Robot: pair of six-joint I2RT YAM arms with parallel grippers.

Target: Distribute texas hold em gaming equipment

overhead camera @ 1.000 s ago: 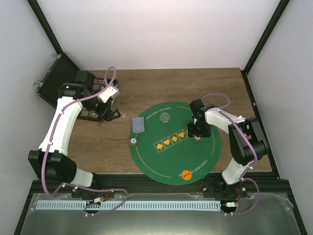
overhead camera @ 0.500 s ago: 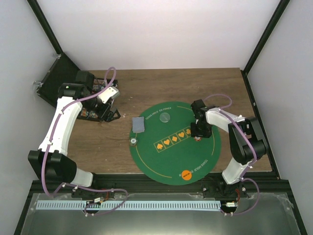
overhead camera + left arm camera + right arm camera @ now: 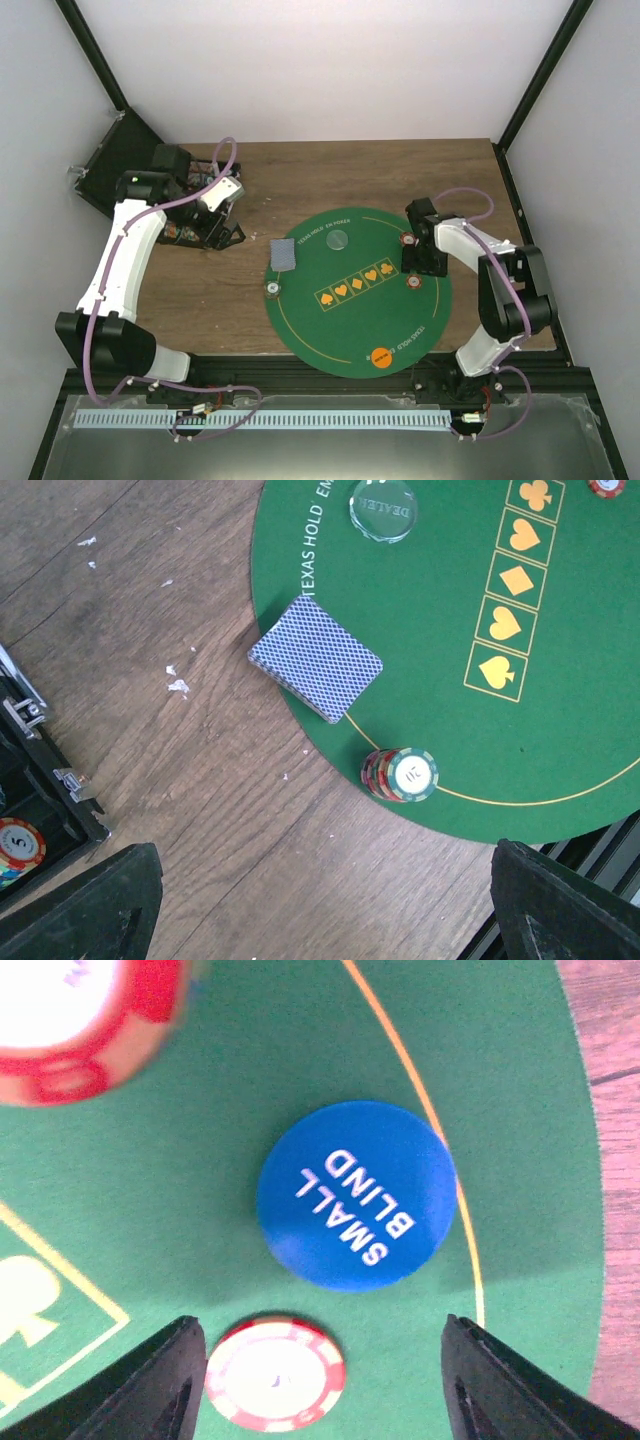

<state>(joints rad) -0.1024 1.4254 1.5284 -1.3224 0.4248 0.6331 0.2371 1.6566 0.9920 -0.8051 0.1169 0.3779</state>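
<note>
The green round poker mat (image 3: pixel 330 320) holds a grey-blue card deck (image 3: pixel 285 253), a clear dealer token (image 3: pixel 340 238), a chip stack (image 3: pixel 272 288) and an orange token (image 3: pixel 381 357). My right gripper (image 3: pixel 425 258) is open and low over the mat's right side. In the right wrist view it (image 3: pixel 325 1390) stands open over a red-and-white chip (image 3: pixel 275 1375), with the blue SMALL BLIND token (image 3: pixel 357 1195) just beyond. My left gripper (image 3: pixel 215 228) is open and empty over the wood by the chip case. Its view shows the deck (image 3: pixel 315 658) and the chip stack (image 3: pixel 400 774).
A black chip case (image 3: pixel 175 228) with chips in it (image 3: pixel 18 845) stands at the left of the wooden table. Two red-and-white chips (image 3: pixel 413 281) (image 3: pixel 408 240) lie beside the right gripper. A blurred red-and-white chip (image 3: pixel 80 1020) fills the right wrist view's top left.
My right gripper has moved right and a little away from the arms, uncovering red-and-white chips on the mat. The left arm has hardly moved.
</note>
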